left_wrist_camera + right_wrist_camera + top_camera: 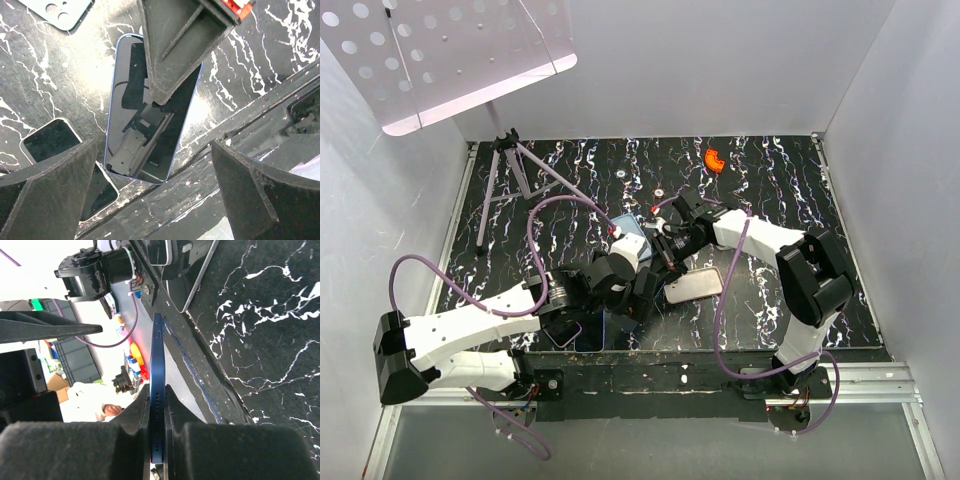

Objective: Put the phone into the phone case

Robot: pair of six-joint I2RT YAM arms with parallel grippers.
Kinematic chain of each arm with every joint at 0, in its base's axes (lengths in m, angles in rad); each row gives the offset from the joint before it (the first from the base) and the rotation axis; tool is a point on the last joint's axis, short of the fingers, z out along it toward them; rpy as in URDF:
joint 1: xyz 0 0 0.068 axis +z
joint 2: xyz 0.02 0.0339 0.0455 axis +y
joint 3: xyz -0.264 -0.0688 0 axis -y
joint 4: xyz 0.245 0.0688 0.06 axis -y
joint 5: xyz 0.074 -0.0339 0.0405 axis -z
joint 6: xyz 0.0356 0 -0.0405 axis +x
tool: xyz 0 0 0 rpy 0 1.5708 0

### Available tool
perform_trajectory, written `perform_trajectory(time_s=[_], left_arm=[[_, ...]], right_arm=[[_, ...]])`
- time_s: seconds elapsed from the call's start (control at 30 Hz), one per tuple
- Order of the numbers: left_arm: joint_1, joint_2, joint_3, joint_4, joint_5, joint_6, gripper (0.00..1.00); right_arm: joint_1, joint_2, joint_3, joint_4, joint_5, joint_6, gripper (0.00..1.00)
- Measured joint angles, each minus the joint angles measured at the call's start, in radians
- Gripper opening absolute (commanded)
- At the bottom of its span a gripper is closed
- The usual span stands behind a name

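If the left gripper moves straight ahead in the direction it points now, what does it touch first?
Most likely the blue phone, which the right gripper holds just in front of the left gripper; depth is unclear.

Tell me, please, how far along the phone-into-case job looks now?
Done: the right jaws are shut on the blue slab-shaped phone, pinching its front and back. In hand: that grip, with the left jaws wide open near it. Left: the pale blue plastic phone case lies empty on the black marbled table, apart from the phone; seating it remains.
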Motion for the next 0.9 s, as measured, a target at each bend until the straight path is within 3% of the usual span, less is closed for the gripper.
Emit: perform_trajectory(time_s=[0.27, 0.7, 0.9], left_arm=[[0.000, -0.009, 0.010, -0.002, -0.053, -0.077, 0.98], [0.020, 0.076, 0.017, 0.004, -0.032, -0.202, 0.93], [0.119, 0.219, 0.053, 0.029, 0.086, -0.246, 0.76]], right_arm=[[-0.077, -0.044, -0.061, 0.040, 0.064, 0.037, 0.01], [-0.500, -0.332, -0.211, 0.018, 0.195, 0.015, 0.01], [-0.612, -0.512, -0.280, 0.011, 0.237, 0.013, 0.01]])
